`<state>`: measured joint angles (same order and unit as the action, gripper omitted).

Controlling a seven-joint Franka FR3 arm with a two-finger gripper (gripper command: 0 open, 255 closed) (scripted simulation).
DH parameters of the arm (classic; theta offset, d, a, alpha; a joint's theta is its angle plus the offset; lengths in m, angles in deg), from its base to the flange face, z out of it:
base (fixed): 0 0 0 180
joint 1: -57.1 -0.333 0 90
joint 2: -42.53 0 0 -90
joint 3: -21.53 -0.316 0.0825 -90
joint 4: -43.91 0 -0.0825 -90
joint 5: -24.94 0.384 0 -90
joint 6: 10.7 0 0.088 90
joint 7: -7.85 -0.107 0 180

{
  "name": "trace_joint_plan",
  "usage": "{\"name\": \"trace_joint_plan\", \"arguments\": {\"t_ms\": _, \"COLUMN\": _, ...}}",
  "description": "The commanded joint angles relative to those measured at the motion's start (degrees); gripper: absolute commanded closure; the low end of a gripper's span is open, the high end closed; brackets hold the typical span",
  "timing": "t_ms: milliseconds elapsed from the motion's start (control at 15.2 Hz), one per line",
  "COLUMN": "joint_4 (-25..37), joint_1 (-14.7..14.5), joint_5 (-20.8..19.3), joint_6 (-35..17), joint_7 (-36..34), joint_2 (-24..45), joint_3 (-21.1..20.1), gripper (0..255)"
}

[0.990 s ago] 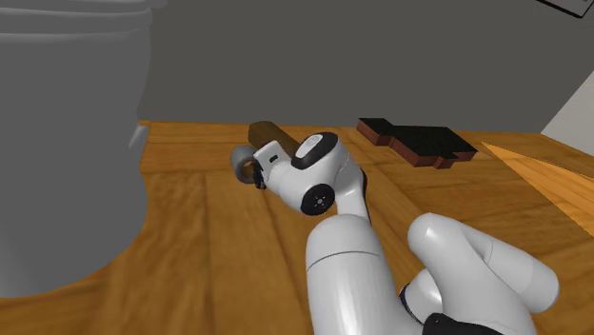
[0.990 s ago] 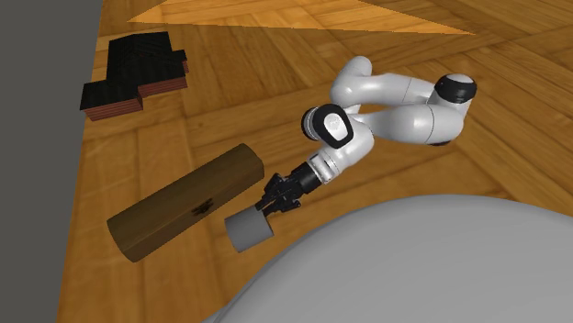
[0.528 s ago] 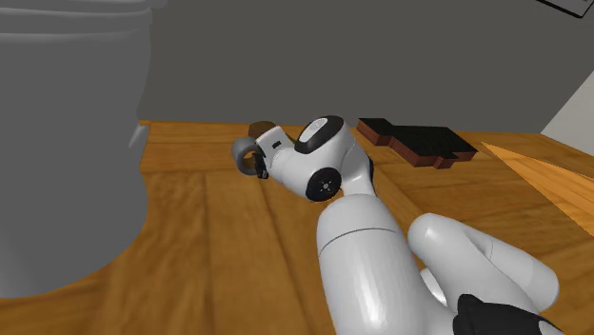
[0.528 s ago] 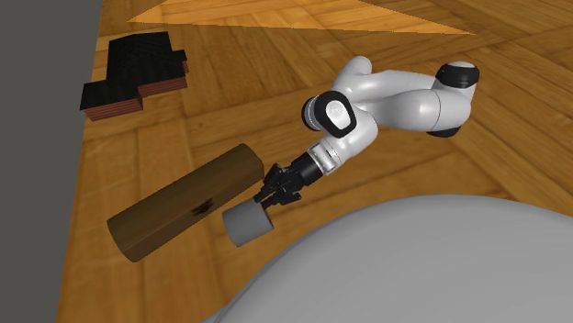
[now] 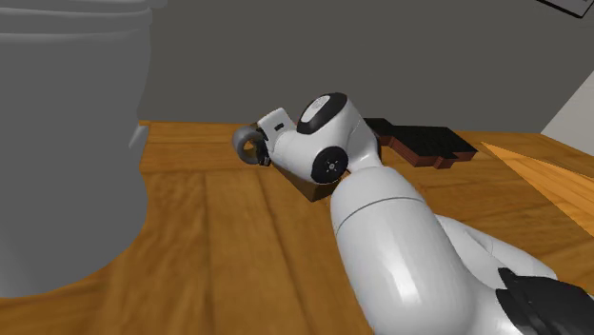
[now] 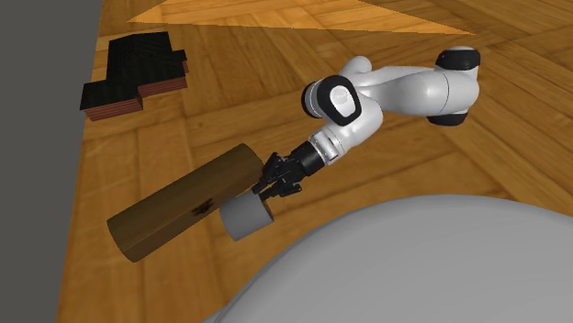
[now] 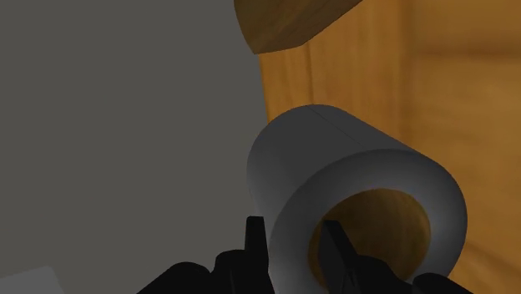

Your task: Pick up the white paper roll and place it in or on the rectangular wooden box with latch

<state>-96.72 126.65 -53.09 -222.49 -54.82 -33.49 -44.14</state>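
Black gripper (image 7: 294, 240) pinches the wall of the grey-white paper roll (image 7: 334, 159), one finger (image 7: 255, 234) outside and the other inside the hollow core. The roll is held lying on its side, its open end toward the hand.

Over the past second the arm has carried the roll a short way. In the second exterior view the roll (image 6: 245, 217) is now hard against the long side of the brown wooden box (image 6: 179, 202), next to its latch (image 6: 204, 207), where before a gap of floor lay between them. Whether it is clear of the wooden floor (image 6: 275, 83) cannot be told.

The shoulder view hides most of the box (image 5: 314, 187) behind the white wrist, while the second exterior view shows its whole length. Beyond it lies a dark stepped block (image 6: 133, 64), well apart.
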Motion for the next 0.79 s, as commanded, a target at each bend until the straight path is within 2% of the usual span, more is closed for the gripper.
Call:
{"name": "trace_joint_plan", "arguments": {"t_ms": 0, "joint_4": 1.6, "joint_1": -0.1, "joint_5": -3.6, "joint_6": 0.4, "joint_7": -2.2, "joint_2": 1.3, "joint_3": 1.2, "gripper": 255}}
{"name": "trace_joint_plan", "arguments": {"t_ms": 198, "joint_4": 3.9, "joint_1": 0.2, "joint_5": -8.0, "joint_6": -0.1, "joint_7": -5.2, "joint_2": 2.3, "joint_3": 3.0, "gripper": 255}}
{"name": "trace_joint_plan", "arguments": {"t_ms": 264, "joint_4": 4.1, "joint_1": 0.3, "joint_5": -8.4, "joint_6": -0.2, "joint_7": -5.5, "joint_2": 2.3, "joint_3": 3.2, "gripper": 255}}
{"name": "trace_joint_plan", "arguments": {"t_ms": 528, "joint_4": -0.9, "joint_1": 5.3, "joint_5": 4.3, "joint_6": -4.1, "joint_7": 12.1, "joint_2": 4.5, "joint_3": 4.5, "gripper": 255}}
{"name": "trace_joint_plan", "arguments": {"t_ms": 726, "joint_4": -2.3, "joint_1": 11.3, "joint_5": 10.4, "joint_6": -9.3, "joint_7": 20.4, "joint_2": 5.1, "joint_3": 4.8, "gripper": 255}}
